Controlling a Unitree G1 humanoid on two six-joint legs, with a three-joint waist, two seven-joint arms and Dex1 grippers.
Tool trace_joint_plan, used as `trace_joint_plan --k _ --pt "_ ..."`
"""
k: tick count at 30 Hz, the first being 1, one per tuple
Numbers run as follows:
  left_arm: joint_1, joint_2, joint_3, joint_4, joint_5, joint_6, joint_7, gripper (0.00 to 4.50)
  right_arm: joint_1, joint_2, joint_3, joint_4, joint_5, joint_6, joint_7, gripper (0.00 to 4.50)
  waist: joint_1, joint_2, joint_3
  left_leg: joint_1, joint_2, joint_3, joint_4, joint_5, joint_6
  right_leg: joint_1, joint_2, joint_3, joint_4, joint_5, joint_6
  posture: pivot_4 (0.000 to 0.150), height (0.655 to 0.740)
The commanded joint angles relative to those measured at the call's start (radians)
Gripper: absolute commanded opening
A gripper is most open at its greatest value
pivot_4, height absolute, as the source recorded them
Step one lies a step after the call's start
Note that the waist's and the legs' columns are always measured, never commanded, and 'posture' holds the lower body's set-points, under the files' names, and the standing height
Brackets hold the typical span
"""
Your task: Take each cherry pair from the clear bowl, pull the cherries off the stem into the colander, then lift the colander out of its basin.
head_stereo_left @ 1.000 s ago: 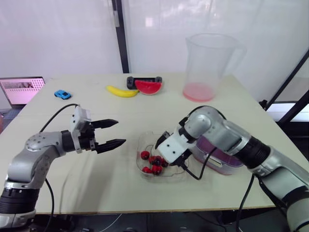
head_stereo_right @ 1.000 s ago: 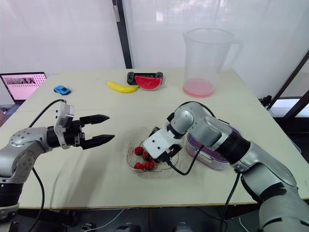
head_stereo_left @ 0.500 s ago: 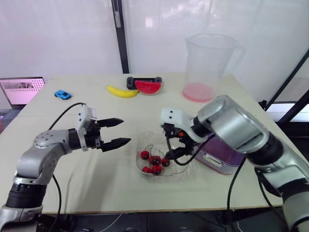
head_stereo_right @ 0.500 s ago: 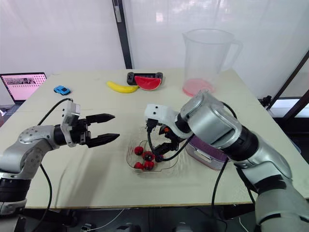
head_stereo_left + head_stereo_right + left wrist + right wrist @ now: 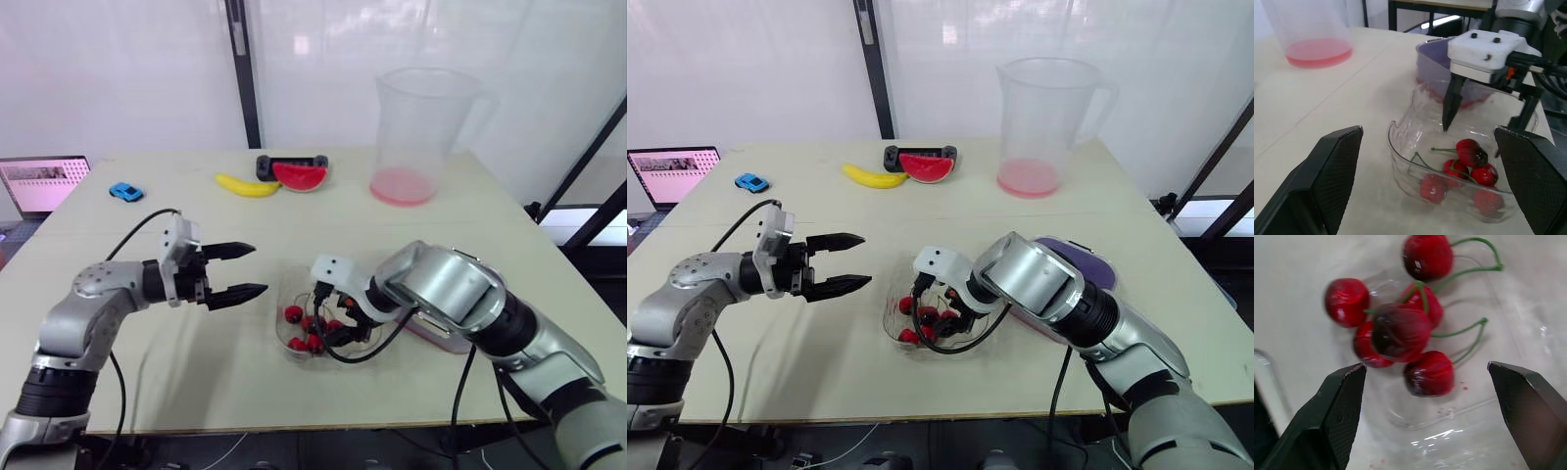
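Note:
The clear bowl [image 5: 361, 345] sits near the table's front edge with several red cherries [image 5: 308, 331] on green stems inside. My right gripper [image 5: 338, 315] is open, reaching down into the bowl just above the cherries [image 5: 1400, 330], with nothing between its fingers [image 5: 1452, 103]. Left of the bowl [image 5: 1400, 147], my left gripper [image 5: 247, 271] hovers open and empty, pointing at it. The purple colander [image 5: 1073, 259] in its basin lies right of the bowl, mostly hidden behind my right arm.
A large clear jug [image 5: 421, 127] with pink liquid stands at the back right. A banana [image 5: 248, 185], a watermelon slice [image 5: 301, 175] and a black controller [image 5: 269, 162] lie at the back centre. A blue toy car [image 5: 125, 191] and a laptop [image 5: 44, 183] are at the far left.
My right arm swung round and its gripper came down from above the bowl to just over the cherries. The left gripper edged slightly toward the bowl.

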Motion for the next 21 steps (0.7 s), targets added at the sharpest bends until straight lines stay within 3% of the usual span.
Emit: trace_joint_plan --k 1,9,12,16,21 --pt "0.018 0.027 0.045 -0.054 -0.03 -0.009 -0.024 4.5 -0.009 0.005 -0.004 0.002 0.05 0.007 -0.07 4.26 0.0 0.0 0.0 0.0 0.0 0.0 0.0 0.0 0.0 0.0 0.0 0.0 0.0 0.0 0.0 0.15 0.74" --pt "0.064 0.066 0.08 -0.091 -0.061 -0.007 -0.053 4.5 -0.002 0.017 0.01 0.036 0.142 0.007 -0.182 4.26 0.001 0.0 0.0 0.0 0.0 0.0 0.0 0.0 0.0 0.0 0.0 0.0 0.0 0.0 0.0 0.15 0.74" --pt "0.073 0.073 0.089 -0.093 -0.058 -0.009 -0.048 4.5 0.0 0.026 0.014 0.049 0.167 0.007 -0.213 3.41 0.0 0.0 0.0 0.0 0.0 0.0 0.0 0.0 0.001 0.0 0.0 0.0 0.0 0.0 0.0 0.15 0.74" --pt "0.078 0.073 0.093 -0.097 -0.05 -0.015 -0.039 4.5 -0.01 0.025 0.024 0.055 0.2 0.007 -0.244 1.53 0.001 0.0 0.0 0.0 0.0 0.0 0.0 0.0 0.001 0.0 0.0 0.0 0.0 0.0 0.0 0.15 0.74" --pt "0.08 0.071 0.094 -0.098 -0.051 -0.016 -0.032 4.5 -0.021 0.018 0.031 0.06 0.236 0.007 -0.27 1.53 0.0 0.0 0.0 0.0 0.0 0.0 0.0 0.0 0.001 0.0 0.0 0.0 0.0 0.0 0.0 0.15 0.74"
